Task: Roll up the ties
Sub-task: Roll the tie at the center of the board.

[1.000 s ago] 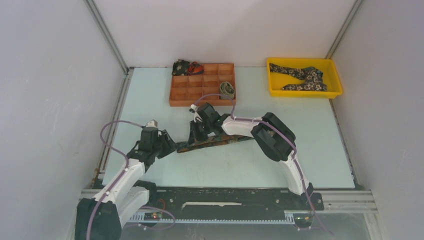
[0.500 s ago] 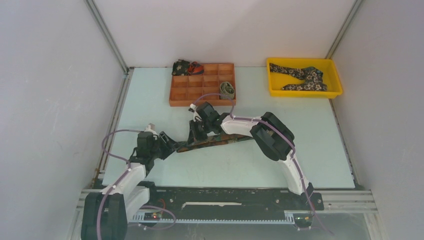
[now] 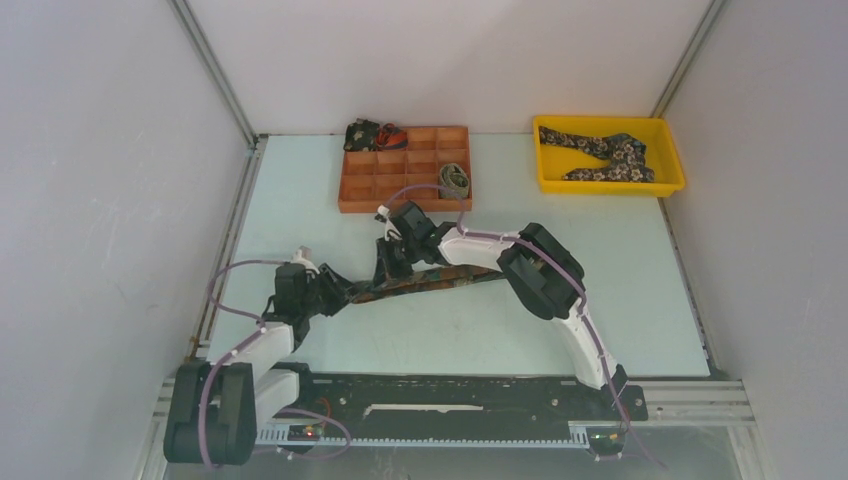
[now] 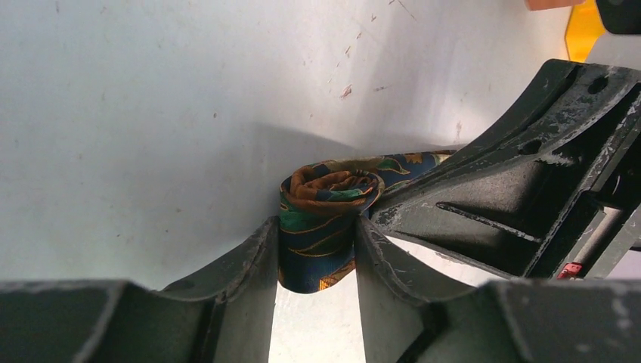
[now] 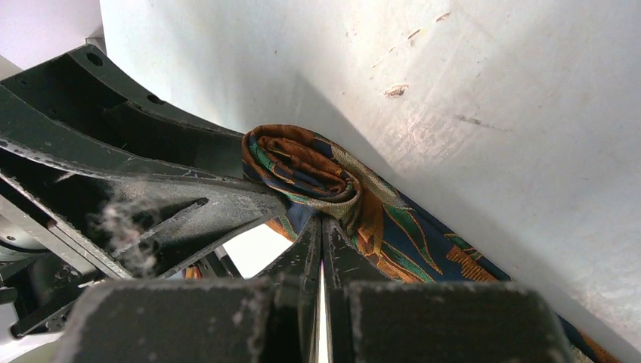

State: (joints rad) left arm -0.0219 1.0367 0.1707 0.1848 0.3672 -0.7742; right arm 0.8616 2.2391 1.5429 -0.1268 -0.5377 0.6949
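A dark blue, green and rust patterned tie (image 3: 445, 279) lies flat across the table's middle. Its left end is rolled into a small coil (image 4: 326, 193), which also shows in the right wrist view (image 5: 298, 162). My left gripper (image 3: 343, 294) is closing on this coil, one finger on each side (image 4: 316, 249). My right gripper (image 3: 386, 272) is shut with no fabric seen between its fingers. Its tips (image 5: 322, 221) press on the flat tie right beside the coil. One right finger (image 4: 499, 193) lies across the tie just behind the coil.
An orange compartment tray (image 3: 350, 190) stands at the back, with a rolled olive tie (image 3: 455, 179) in one cell and a dark bundle (image 3: 368, 133) at its far left corner. A yellow bin (image 3: 608, 185) at the back right holds a dark floral tie (image 3: 610, 153).
My left arm has moved only slightly, its gripper staying on the tie's left end. My right gripper has barely moved.
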